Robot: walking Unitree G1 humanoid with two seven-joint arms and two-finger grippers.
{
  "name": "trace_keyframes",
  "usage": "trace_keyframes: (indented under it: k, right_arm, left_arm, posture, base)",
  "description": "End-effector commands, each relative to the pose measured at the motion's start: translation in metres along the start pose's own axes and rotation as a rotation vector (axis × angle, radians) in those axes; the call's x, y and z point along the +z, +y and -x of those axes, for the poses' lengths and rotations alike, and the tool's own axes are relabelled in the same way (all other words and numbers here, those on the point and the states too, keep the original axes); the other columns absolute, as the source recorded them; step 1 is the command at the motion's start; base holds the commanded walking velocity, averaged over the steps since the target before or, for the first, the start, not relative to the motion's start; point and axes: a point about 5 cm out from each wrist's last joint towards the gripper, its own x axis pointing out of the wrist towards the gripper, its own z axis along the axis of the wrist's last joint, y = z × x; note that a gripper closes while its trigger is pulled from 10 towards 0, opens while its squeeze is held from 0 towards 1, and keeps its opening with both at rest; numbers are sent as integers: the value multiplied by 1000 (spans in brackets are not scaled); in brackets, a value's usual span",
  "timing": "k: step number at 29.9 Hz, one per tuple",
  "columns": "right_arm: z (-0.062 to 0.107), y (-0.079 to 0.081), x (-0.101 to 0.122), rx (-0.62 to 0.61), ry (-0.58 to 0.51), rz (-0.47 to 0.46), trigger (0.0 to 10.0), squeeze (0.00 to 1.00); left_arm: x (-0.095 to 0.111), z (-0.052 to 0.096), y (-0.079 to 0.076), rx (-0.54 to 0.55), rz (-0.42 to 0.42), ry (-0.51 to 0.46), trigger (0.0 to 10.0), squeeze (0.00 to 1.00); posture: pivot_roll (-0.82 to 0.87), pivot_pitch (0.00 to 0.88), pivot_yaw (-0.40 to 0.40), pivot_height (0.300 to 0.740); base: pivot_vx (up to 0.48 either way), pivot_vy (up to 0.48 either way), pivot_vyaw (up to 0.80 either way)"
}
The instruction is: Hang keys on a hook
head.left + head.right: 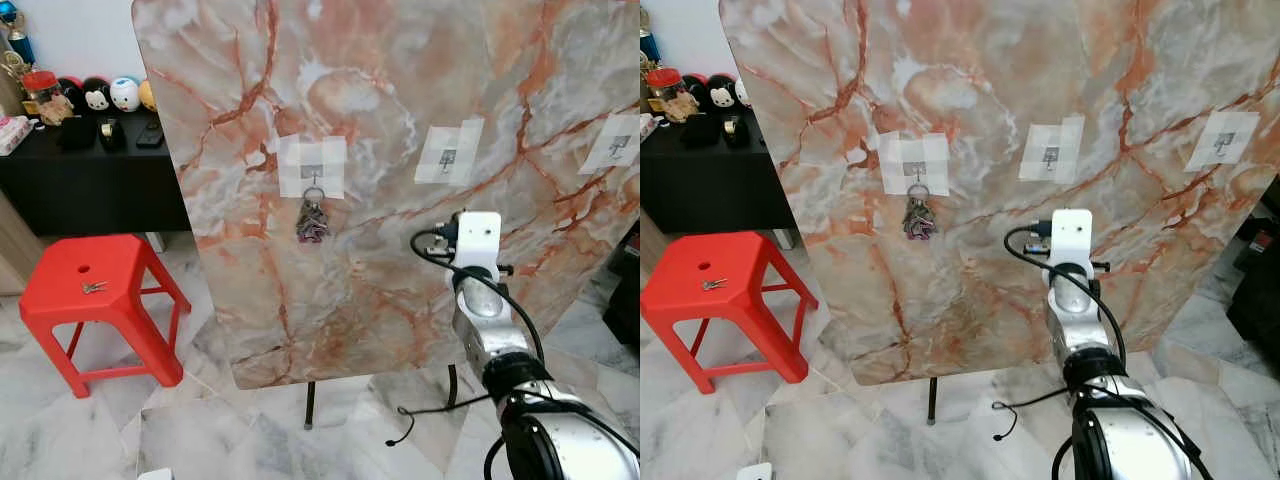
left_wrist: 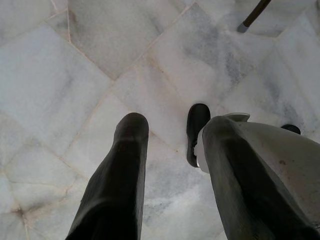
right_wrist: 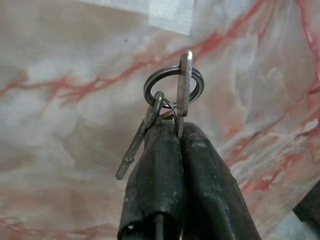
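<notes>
My right gripper [image 3: 179, 134] is shut on a key ring [image 3: 174, 85] with a couple of small keys, held close to the marble board [image 1: 400, 80]. My right arm [image 1: 478, 250] reaches up toward the board, below the middle taped hook [image 1: 448, 157]. A bunch of keys [image 1: 312, 222] hangs on the left hook [image 1: 313, 176]. The right hook [image 1: 620, 146] is bare. My left gripper [image 2: 175, 127] hangs open over the marble floor.
A red stool [image 1: 60, 300] stands to the left with a small key [image 1: 93, 287] on its seat. Behind it is a black table [image 1: 90, 170] with toys. The board's stand leg [image 1: 310, 405] is on the floor and a black cable [image 1: 405, 432] dangles from my right arm.
</notes>
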Motion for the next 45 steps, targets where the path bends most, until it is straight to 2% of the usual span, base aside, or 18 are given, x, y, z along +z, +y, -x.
trace_keyframes:
  k: [1, 26, 29, 30, 33, 35, 37, 41, 45]
  right_arm:
    - [-1, -1, 9, -10, -50, -25, 10000, 0]
    - [3, 6, 9, 30, -82, 1, 10000, 0]
    - [12, 13, 8, 76, -156, -28, 10000, 0]
    - [18, 15, 6, 95, -189, -13, 10000, 0]
    - [34, 15, -8, 96, -201, -12, 10000, 0]
    - [37, 13, -11, 94, -203, -13, 10000, 0]
    - [49, 5, -18, 62, -208, -8, 10000, 0]
    - [54, -8, -18, 5, -217, -13, 10000, 0]
    - [56, -13, -16, -13, -219, -10, 10000, 0]
  left_arm:
    - [-6, 1, 1, 0, 4, 22, 10000, 0]
    - [-5, 1, 1, 0, 3, 17, 10000, 0]
    - [-5, 1, 0, 0, 4, 16, 10000, 0]
    - [-5, 1, 0, 0, 6, 16, 10000, 0]
    - [-6, 1, 0, 1, 6, 17, 10000, 0]
    - [-6, 1, 0, 0, 5, 17, 10000, 0]
    - [-6, 1, 1, 0, 6, 17, 10000, 0]
    - [-6, 1, 1, 1, 4, 18, 10000, 0]
    - [-6, 1, 1, 0, 2, 19, 10000, 0]
  posture:
    - [133, 0, -31, 740]
    - [140, 0, -36, 740]
    - [140, 0, -38, 740]
    - [137, 0, -39, 740]
    - [133, 0, -40, 740]
    - [133, 0, -40, 740]
    - [126, 0, -39, 740]
    - [122, 0, -39, 740]
    - [116, 0, -36, 740]
  base:
    - [0, 0, 0]
    - [0, 0, 0]
    - [0, 0, 0]
    - [0, 0, 0]
    - [0, 0, 0]
    - [0, 0, 0]
    - [0, 0, 0]
    - [0, 0, 0]
    - [0, 0, 0]
